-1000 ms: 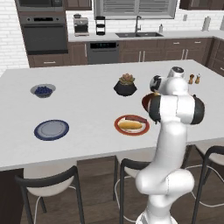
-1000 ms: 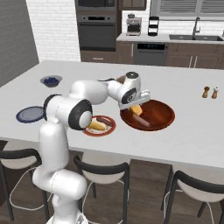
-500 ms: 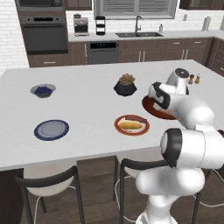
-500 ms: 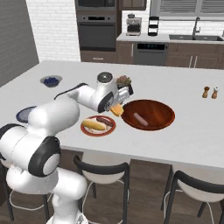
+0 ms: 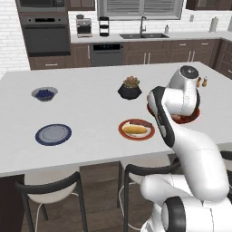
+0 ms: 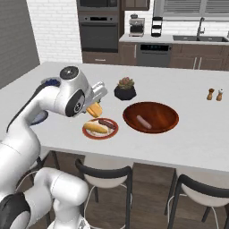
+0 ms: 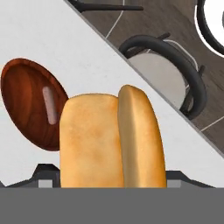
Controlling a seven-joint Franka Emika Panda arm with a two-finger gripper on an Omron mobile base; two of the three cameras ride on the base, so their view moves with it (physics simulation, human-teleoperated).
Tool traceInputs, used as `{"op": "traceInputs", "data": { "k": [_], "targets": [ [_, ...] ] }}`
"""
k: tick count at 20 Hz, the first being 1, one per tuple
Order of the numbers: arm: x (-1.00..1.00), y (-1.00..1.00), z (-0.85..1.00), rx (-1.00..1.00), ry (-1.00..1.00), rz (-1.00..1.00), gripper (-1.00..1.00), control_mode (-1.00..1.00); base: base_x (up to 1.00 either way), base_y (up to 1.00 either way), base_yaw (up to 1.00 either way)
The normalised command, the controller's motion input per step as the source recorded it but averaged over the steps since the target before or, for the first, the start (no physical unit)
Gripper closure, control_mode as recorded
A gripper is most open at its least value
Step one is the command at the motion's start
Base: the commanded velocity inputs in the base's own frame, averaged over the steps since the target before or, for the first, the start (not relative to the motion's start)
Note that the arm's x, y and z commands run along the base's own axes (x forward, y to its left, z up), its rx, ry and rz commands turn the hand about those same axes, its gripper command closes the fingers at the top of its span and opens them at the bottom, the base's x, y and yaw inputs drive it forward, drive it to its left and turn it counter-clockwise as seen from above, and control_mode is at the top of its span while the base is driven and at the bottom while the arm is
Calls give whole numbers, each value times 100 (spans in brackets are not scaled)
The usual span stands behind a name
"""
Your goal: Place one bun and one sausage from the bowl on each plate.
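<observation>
Right base view: a white robot arm rises from the lower left, and its gripper (image 6: 95,107) near the frame's centre left is clamped around a yellow-orange bun (image 6: 94,109), held in the air above the counter. Just below it sits the red-rimmed plate (image 6: 88,133), already carrying one bun and one sausage. At centre right, the reddish-brown bowl (image 6: 167,120) holds a single sausage (image 6: 143,121). In the left base view, the blue-rimmed plate (image 5: 53,134) lies bare at the middle left, well apart from the arm.

The carried bun most likely belongs on that blue plate. To do this well, keep the grip firm, carry high enough to pass over the filled plate, and lower gently onto the blue plate's centre before letting go.
</observation>
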Motion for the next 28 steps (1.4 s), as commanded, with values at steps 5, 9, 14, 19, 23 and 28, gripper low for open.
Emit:
{"op": "traceInputs", "data": {
  "k": [5, 9, 14, 19, 23, 28],
  "targets": [
    [-89, 5, 20, 0, 0, -4, 100, -100, 0, 0, 0],
    [-12, 8, 1, 0, 0, -3, 100, 100, -1, 32, -1],
    [0, 0, 0, 0, 0, 0, 100, 100, 0, 100, -3],
    [0, 0, 0, 0, 0, 0, 100, 100, 30, 94, -10],
    [0, 0, 0, 0, 0, 0, 100, 100, 77, 77, -9],
    [11, 43, -4, 1, 1, -1, 100, -100, 13, 18, -1]
  ]
}}
